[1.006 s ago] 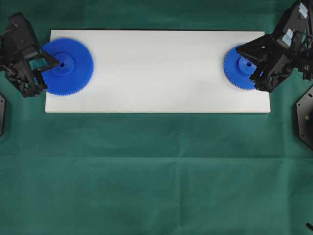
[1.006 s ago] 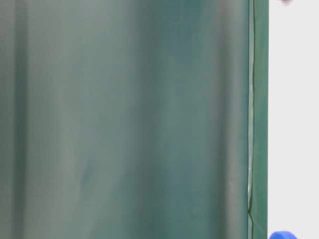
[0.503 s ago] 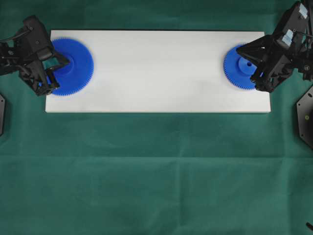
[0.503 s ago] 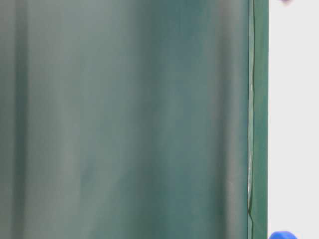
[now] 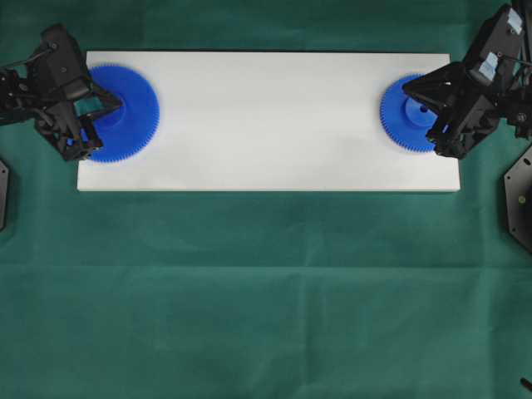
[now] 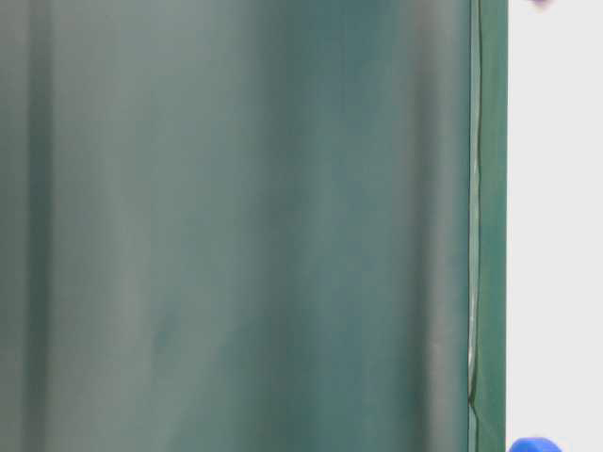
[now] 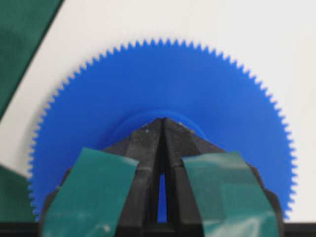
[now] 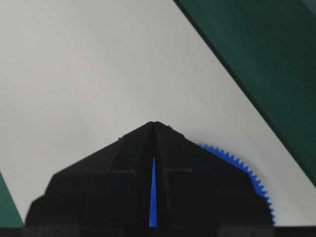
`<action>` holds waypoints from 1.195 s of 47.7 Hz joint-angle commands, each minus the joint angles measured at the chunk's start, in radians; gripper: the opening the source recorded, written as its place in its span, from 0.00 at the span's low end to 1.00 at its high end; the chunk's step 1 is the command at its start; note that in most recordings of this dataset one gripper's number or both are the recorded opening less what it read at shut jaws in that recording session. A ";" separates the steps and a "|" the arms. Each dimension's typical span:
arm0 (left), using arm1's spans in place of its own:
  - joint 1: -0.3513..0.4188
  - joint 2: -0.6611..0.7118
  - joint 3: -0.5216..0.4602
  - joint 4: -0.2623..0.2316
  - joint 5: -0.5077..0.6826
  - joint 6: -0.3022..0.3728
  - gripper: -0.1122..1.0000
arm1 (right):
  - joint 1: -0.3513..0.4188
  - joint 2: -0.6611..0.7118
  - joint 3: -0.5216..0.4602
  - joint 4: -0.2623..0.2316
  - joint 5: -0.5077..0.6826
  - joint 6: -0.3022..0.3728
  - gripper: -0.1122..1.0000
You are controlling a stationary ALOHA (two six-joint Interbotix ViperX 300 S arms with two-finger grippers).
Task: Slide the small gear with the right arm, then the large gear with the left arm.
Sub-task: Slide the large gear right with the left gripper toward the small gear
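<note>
1. Looks like a robotics lab or test bench, not a home.
2. Green cloth (image 5: pixel 266 291) spread flat over the whole table, with the same green as a plain backdrop (image 6: pixel 236 226) behind.
3. Bare white board (image 5: pixel 266 125) laid as a work surface.
4. Two black robot arms (image 5: pixel 50 83) (image 5: pixel 490 75) mounted at opposite ends.
5. Blue plastic gears (image 5: pixel 125 112) (image 5: pixel 407 112) as test pieces.

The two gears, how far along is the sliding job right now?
Nothing looks slid yet: the small gear and large gear sit at opposite ends of the white board. The right claw and left claw, both pinched shut, rest on their hubs. Both slides remain.
</note>
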 commanded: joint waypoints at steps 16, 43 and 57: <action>0.018 -0.051 0.006 0.000 0.066 0.002 0.10 | 0.002 -0.002 -0.009 -0.002 -0.006 0.002 0.55; 0.041 -0.023 -0.003 0.002 0.058 0.043 0.10 | 0.014 -0.002 -0.006 0.000 -0.009 0.003 0.55; 0.040 -0.023 0.000 0.000 0.054 0.051 0.10 | 0.014 -0.002 -0.002 0.000 -0.025 0.003 0.55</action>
